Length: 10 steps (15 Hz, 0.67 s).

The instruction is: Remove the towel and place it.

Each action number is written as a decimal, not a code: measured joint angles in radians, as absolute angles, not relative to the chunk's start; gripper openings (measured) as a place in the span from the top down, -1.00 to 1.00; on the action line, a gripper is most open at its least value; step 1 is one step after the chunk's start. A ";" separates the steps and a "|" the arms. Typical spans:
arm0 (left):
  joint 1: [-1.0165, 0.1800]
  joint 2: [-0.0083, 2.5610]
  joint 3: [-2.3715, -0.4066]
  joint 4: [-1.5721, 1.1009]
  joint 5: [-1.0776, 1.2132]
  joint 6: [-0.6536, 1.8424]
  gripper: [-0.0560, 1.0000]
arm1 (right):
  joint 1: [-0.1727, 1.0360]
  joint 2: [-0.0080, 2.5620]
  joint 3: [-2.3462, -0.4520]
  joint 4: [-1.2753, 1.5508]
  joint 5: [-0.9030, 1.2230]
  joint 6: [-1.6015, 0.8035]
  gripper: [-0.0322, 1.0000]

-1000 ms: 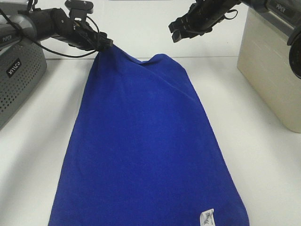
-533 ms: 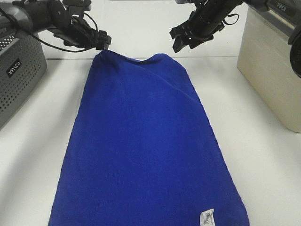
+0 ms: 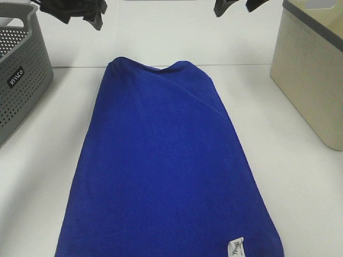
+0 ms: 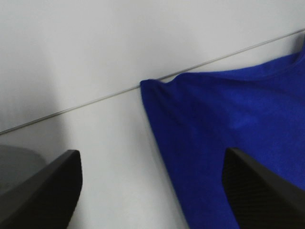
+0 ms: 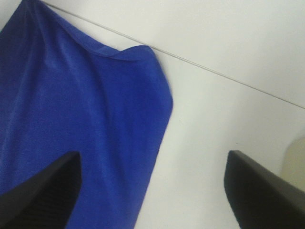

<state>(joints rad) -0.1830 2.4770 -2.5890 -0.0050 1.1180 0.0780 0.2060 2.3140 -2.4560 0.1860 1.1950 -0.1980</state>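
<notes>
Towel (image 3: 166, 166) flat on tabletop (image 3: 300, 182), near edge cut off. Left pincer (image 4: 150, 191) and right pincer (image 5: 152, 191) apart, empty, mostly out of frame.

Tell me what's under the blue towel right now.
The towel lies spread flat on the white table, which shows at its left, right and far sides. No bulge suggests anything beneath, but the cloth hides whatever it covers, so that cannot be confirmed.

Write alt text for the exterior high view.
A royal-blue towel lies spread flat on a white table, with a small white tag at its near corner. A grey perforated basket stands left, a beige bin right, and both grippers hang empty at the top edge.
</notes>
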 joint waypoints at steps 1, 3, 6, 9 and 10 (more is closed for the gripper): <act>-0.168 2.457 -2.617 0.027 1.167 0.077 -0.55 | 0.198 2.279 -2.456 0.164 1.208 -0.182 -0.66; -0.083 2.395 -2.638 0.035 1.207 0.047 -0.55 | 0.152 2.212 -2.456 0.171 1.216 -0.149 -0.67; 0.066 2.306 -2.613 -0.016 1.208 0.060 -0.55 | 0.050 2.142 -2.447 0.200 1.216 -0.071 -0.58; 0.083 2.098 -2.228 -0.046 1.207 0.082 -0.55 | 0.065 1.882 -2.121 0.189 1.216 -0.050 -0.49; 0.083 2.020 -2.076 -0.035 1.208 0.099 -0.55 | 0.076 1.784 -1.989 0.189 1.216 -0.050 -0.49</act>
